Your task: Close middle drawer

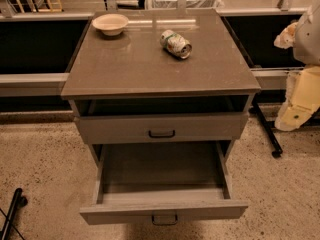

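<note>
The grey wood-grain cabinet stands in the middle of the camera view. Its middle drawer (163, 210) is pulled far out toward me, showing an empty inside, with a low flat front and a small dark pull handle (164, 219) at its centre. Above it, the taller-fronted top drawer (161, 128) with its dark handle (161, 133) sits nearly shut. The lowest drawer is hidden under the open one. My gripper (292, 116), on the white and cream arm, hangs at the right edge, to the right of the cabinet and apart from it.
On the cabinet top (150, 69) lie a pale bowl (110, 23) at the back left and a tipped can (176, 44) near the middle. A dark-legged stand (267, 134) is on the floor at the right. A black rod (12, 214) lies at the lower left.
</note>
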Robot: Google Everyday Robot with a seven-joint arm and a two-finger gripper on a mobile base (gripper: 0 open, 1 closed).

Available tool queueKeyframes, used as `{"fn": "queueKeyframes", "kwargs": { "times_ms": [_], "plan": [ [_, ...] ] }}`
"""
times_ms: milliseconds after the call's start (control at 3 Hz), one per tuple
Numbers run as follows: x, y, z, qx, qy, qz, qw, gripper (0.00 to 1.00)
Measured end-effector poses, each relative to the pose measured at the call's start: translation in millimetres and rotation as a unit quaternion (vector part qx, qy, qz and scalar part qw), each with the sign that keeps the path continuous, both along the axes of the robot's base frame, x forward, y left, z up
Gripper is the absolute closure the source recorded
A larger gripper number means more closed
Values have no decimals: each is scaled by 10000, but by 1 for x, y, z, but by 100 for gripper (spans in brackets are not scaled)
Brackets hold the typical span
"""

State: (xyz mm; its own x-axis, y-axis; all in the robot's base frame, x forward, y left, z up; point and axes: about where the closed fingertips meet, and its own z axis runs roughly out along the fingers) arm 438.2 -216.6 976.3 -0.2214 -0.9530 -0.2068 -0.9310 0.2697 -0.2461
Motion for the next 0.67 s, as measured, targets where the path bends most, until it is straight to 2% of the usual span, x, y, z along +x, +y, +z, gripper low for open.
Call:
{"fn": "queueKeyframes", "kwargs": {
  "times_ms": [333,667],
  "plan": [
    [0,0,0,0,0,0,10000,0],
    [3,5,-29,164,225,-30,9996,0]
  ]
}}
